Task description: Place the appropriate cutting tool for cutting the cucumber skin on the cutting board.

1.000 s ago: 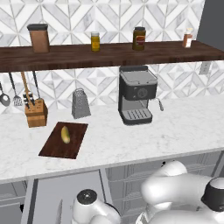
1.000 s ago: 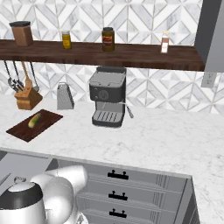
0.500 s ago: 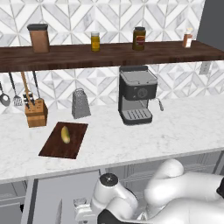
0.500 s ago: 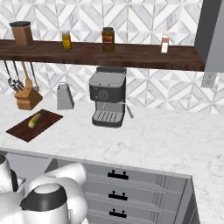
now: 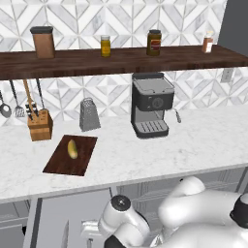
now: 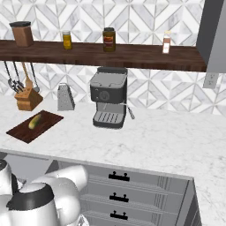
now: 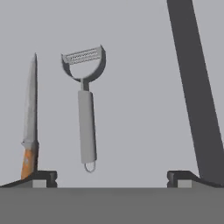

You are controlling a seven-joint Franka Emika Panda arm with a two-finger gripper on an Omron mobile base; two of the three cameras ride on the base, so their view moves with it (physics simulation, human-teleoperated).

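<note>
Below the spread, empty gripper, the peeler is judged light, stiff, slippery; its handle's middle is best gripped.

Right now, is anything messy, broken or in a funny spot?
Nothing stands out. The cucumber lies neatly on the cutting board, with no spills on the counter. In the hand view, the peeler and knife lie straight, side by side and apart.
</note>
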